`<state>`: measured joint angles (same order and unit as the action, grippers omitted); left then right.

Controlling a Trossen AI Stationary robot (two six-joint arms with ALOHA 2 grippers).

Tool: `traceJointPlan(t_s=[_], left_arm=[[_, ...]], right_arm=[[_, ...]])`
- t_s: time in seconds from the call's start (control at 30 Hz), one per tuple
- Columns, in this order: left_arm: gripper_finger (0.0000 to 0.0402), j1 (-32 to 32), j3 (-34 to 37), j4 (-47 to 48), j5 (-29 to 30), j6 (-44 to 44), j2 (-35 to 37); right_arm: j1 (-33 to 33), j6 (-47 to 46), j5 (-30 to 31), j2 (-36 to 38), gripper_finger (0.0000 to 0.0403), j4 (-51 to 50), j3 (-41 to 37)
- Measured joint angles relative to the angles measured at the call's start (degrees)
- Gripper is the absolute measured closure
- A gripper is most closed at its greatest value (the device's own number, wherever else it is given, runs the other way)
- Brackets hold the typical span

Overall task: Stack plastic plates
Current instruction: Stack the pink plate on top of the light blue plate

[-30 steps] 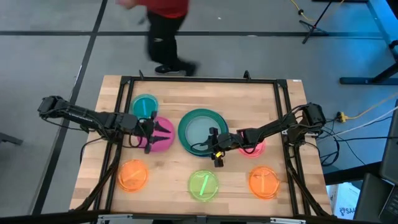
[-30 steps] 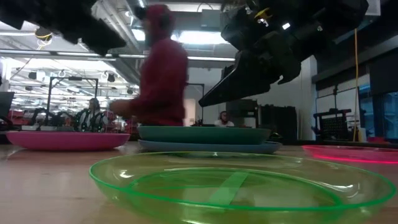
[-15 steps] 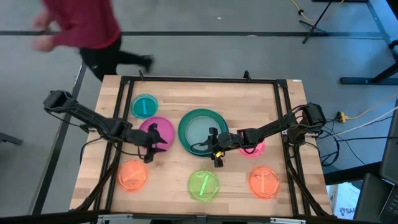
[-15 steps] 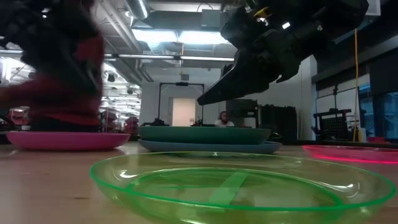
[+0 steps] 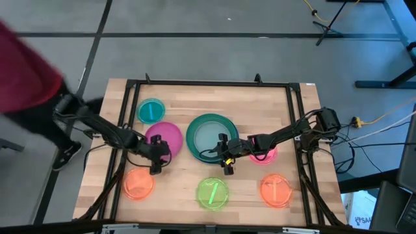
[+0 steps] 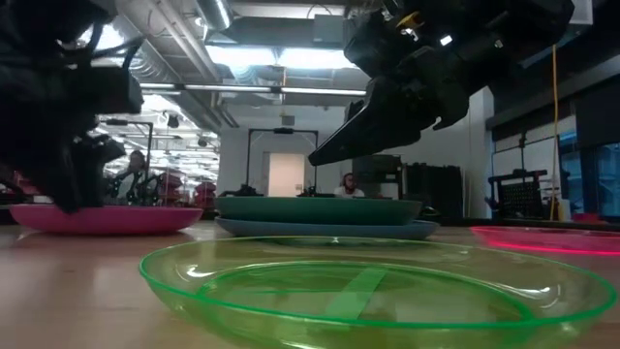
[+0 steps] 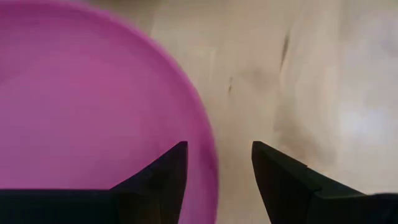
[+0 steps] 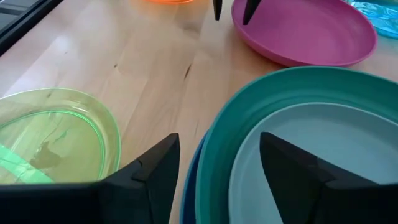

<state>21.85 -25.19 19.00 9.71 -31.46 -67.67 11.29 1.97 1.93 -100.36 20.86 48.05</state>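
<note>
**A:** What changed in the last second?

**B:** The left gripper (image 5: 156, 162) has slid from over the middle of the round magenta plastic plate (image 5: 164, 138) to its near edge. In the left wrist view its fingers (image 7: 163, 175) are spread apart, one over the plate's rim and one over bare wooden table (image 7: 311, 93). The person in the red top (image 5: 26, 71) has walked from behind the table to its far left.

**A:** And for the stacking?

**B:** I'd judge the left arm is lining up to pinch the magenta plate's rim and carry it to the pile. It holds nothing yet.

**A:** Where's the pile?

**B:** Mid-table: a large teal plate (image 5: 209, 123) sits on a large blue plate (image 6: 320, 229), with a paler grey-blue plate (image 8: 323, 155) inside it. Still single are the small cyan plate (image 5: 151, 110) at far left, a translucent orange plate (image 5: 138, 183) near left, the translucent lime plate (image 5: 212, 193) near centre, a second orange plate (image 5: 275, 190) near right and a red-pink plate (image 5: 266, 156) at right.

**A:** The right arm?

**B:** It reaches in from the right, its right gripper (image 5: 226, 159) open and empty, hovering above the near edge of the teal plate. It has not moved.

**A:** Pose of the left?

**B:** Stretched from the left side of the table diagonally toward the centre, wrist pointing down at the rim.
</note>
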Motion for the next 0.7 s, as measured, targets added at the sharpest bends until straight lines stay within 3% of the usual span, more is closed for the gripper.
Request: traceJointPlan(t_s=[0.27, 0.47, 0.6, 0.7], left_arm=[[0.025, -0.07, -0.08, -0.53, 2.62, 0.5, -5.74], [0.0323, 0.14, -0.13, -0.47, 4.25, 3.38, -6.09], [0.0372, 0.35, -0.8, 0.34, 7.03, 5.7, -6.05], [0.0393, 0.36, -3.89, 5.99, 7.69, 6.79, -6.25]], right_arm=[[0.0, -0.11, 0.1, 0.0, 0.0189, -0.02, 0.0], [0.77, -1.06, 2.8, 0.04, 0.0189, -1.13, 0.0], [3.97, -1.73, 5.36, 2.46, 0.0189, -7.34, -0.07], [7.11, -2.99, 9.83, 6.3, 0.0189, -12.53, -0.07]])
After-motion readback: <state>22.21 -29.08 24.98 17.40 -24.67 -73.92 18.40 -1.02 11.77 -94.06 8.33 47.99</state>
